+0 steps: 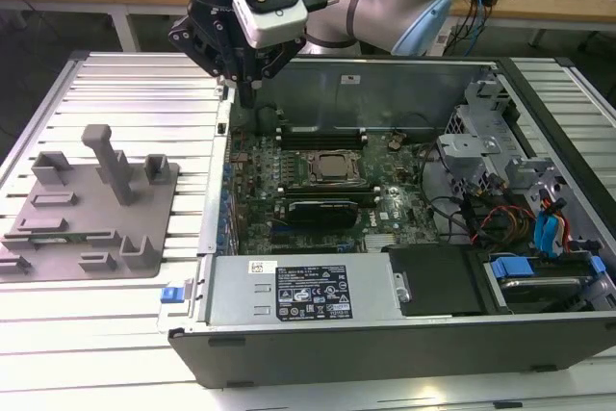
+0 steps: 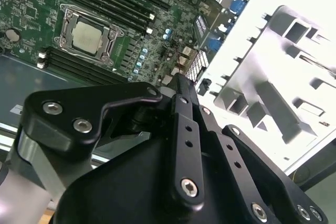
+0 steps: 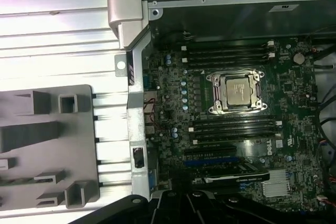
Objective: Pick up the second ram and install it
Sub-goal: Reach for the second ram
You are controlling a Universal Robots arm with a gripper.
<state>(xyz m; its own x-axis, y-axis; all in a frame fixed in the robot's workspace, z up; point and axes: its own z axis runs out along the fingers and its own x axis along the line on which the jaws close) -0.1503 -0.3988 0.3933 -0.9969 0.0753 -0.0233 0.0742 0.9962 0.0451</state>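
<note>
My gripper (image 1: 247, 84) hangs above the back corner of the open computer case (image 1: 385, 334), on the exterior view's left, just over the case wall. Nothing can be made out in it. The green motherboard (image 3: 173, 103), with its CPU socket (image 3: 235, 92) and dark memory slots (image 3: 231, 127) on both sides of the socket, lies below and beside it. On the grey fixture plate (image 1: 91, 199) outside the case, a thin dark strip (image 1: 43, 235) lies in a front slot. It may be the second ram, but I cannot tell for sure. The gripper's black housing (image 2: 184, 171) is close up in both wrist views.
The fixture plate carries several upright grey blocks (image 1: 115, 166). Inside the case are a black expansion card (image 1: 322, 211), a power supply (image 1: 298, 291), loose cables (image 1: 481, 209) and drive bays (image 1: 549, 238). The ribbed metal table (image 1: 115, 334) surrounds the case.
</note>
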